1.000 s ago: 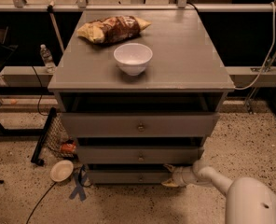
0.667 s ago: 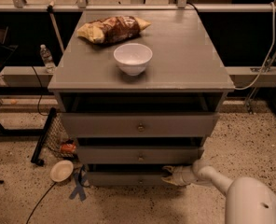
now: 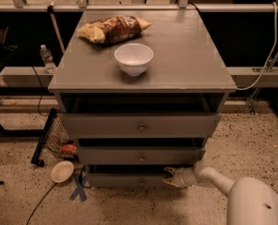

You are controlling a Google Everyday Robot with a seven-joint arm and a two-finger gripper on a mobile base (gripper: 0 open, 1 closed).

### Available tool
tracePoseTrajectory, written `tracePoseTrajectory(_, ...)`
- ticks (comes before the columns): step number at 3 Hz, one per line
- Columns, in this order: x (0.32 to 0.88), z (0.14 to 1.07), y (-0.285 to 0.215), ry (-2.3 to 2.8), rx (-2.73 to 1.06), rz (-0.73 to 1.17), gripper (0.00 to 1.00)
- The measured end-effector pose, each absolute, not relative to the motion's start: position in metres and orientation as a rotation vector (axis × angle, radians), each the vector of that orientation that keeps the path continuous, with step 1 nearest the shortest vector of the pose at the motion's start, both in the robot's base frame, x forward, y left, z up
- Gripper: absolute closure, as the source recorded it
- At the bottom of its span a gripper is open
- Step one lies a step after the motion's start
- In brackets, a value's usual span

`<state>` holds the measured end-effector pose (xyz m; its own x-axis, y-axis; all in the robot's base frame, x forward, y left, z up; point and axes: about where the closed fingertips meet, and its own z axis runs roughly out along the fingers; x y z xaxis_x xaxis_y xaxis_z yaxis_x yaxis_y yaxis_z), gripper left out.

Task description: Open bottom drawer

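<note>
While the white arm [image 3: 209, 176] reaches in low from the right, just in front of the robot's rounded body [image 3: 254, 203], the gripper [image 3: 171, 177] sits at the right end of the bottom drawer [image 3: 125, 180], against the upper edge of its front; whether it is released or clenched I cannot tell. This drawer is the lowest of three, close to the floor, and its front looks hardly out of the cabinet, so I judge that contact is made but nearly the whole pull is left. In front of it the speckled floor gives room toward the camera; a blue tape cross [image 3: 79, 187] and a small round dish [image 3: 62, 171] lie near the left corner, beside the path and not in it. Above, the middle drawer [image 3: 115, 156] and the top drawer [image 3: 106, 125] stand a little forward, each overhanging the one below, so the arm has little height there. Farther back, on the cabinet top [image 3: 186, 55], stand a white bowl [image 3: 134, 58] and a chip bag [image 3: 113, 29]; a water bottle [image 3: 46, 58] stands behind at the left.
</note>
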<state>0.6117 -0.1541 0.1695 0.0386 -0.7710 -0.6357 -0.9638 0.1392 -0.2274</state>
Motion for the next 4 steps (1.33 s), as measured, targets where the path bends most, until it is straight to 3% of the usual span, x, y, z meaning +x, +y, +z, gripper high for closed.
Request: tracePoseTrajectory(4, 0.6116, 0.1695, -0.1541, 1.772, -1.672, 0.380, 1.00)
